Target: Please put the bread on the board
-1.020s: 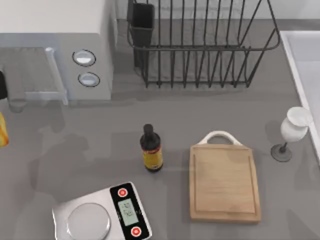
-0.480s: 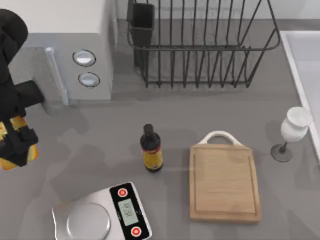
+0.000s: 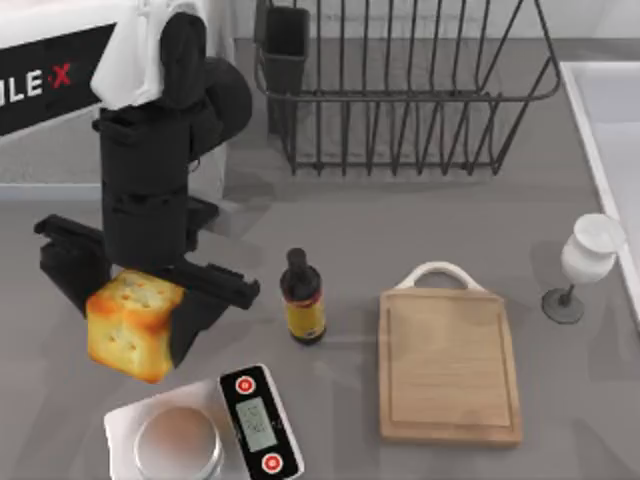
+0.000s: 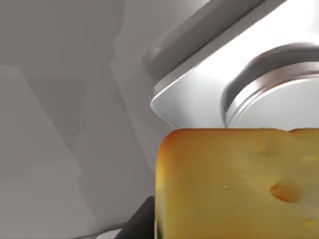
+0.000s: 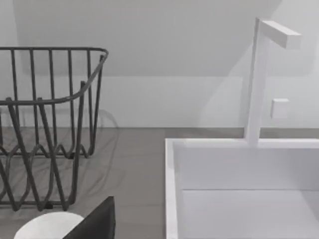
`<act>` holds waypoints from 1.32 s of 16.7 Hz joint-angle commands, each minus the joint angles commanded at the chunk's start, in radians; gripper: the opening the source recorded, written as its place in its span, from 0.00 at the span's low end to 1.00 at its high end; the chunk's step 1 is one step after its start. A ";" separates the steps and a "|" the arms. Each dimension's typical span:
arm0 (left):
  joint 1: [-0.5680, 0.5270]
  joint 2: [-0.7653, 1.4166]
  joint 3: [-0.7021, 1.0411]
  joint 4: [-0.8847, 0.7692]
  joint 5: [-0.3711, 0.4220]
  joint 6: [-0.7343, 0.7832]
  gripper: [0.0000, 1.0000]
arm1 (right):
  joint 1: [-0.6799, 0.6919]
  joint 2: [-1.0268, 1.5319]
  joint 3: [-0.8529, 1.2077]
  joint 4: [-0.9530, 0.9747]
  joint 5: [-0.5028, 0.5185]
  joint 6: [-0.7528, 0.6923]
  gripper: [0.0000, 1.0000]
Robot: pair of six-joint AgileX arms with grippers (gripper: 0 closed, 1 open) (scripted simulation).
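- Silver-and-black kitchen scale (image 3: 205, 430) at the near edge of the grey table (image 3: 400, 220), its round steel pan bare; in the left wrist view the same scale (image 4: 239, 84) lies close beneath the bread.
- Just beyond the scale, raised off the table: golden-yellow blocky chunk of bread with an orange-brown toasted crust (image 3: 134, 325), also seen close up from the left wrist (image 4: 239, 184).
- Black two-finger left gripper (image 3: 140, 290) closed onto the bread, fingers clamped against its two sides, black arm rising behind it toward the far-left corner.
- To the right of the scale, flat on the table: rectangular light-wood cutting board with a rim groove and a white arched handle (image 3: 450, 365), nothing lying on it, well apart from the bread.
- Between the bread and the board, upright: small dark bottle with a yellow label (image 3: 303, 300), beyond the scale's right corner.
- Right of the board's handle end, near the table's right edge: white stemmed glass (image 3: 582, 262), upright.
- Farther back than the scale and bottle: black wire dish rack (image 3: 400, 90) with a dark rectangular cup (image 3: 285, 45) at its left end; nothing visible among the wires.
- White basin (image 5: 239, 194) beside the rack in the right wrist view, with a white squared tap (image 5: 264, 79) at its far wall; plain pale wall behind.
- Right gripper: a dark finger edge (image 5: 97, 224) at the lower margin of the right wrist view; opening not discernible.
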 joint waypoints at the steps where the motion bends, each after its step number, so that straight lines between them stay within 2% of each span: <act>1: -0.048 0.022 0.029 -0.023 0.006 -0.147 0.00 | 0.000 0.000 0.000 0.000 0.000 0.000 1.00; 8: -0.323 0.196 0.291 -0.089 0.044 -1.103 0.00 | 0.000 0.000 0.000 0.000 0.000 0.000 1.00; 14: -0.443 0.345 0.539 -0.023 0.039 -1.797 0.00 | 0.000 0.000 0.000 0.000 0.000 0.000 1.00; 18: -0.467 0.447 0.684 0.038 0.015 -2.135 0.00 | 0.000 0.000 0.000 0.000 0.000 0.000 1.00; 22: -0.455 0.509 0.761 0.099 -0.012 -2.335 0.00 | 0.000 0.000 0.000 0.000 0.000 0.000 1.00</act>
